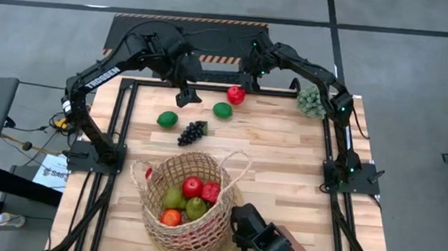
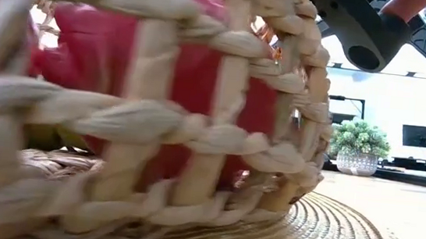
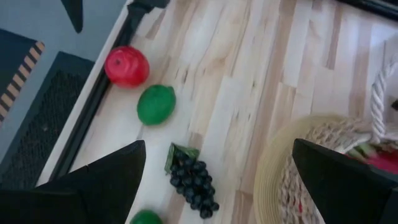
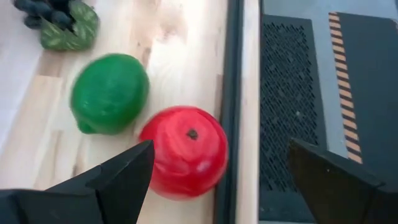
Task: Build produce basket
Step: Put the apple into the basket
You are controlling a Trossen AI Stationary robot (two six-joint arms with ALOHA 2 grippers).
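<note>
The basket (image 1: 188, 208) stands at the table's (image 1: 286, 159) near edge, holding two red fruits, two green pears and an orange-red one. Still loose on the wood: a red apple (image 1: 235, 95) at the far edge, a lime (image 1: 223, 110) just beside it, a second lime (image 1: 168, 119) and the grape bunch (image 1: 192, 132) nearer the middle. The right gripper (image 1: 254, 83) hangs over the apple, fingers spread wide (nothing between them). The left gripper (image 1: 188, 97) hovers near the far edge, likewise open and empty. A potted green plant (image 1: 311, 101) sits at the far right corner.
</note>
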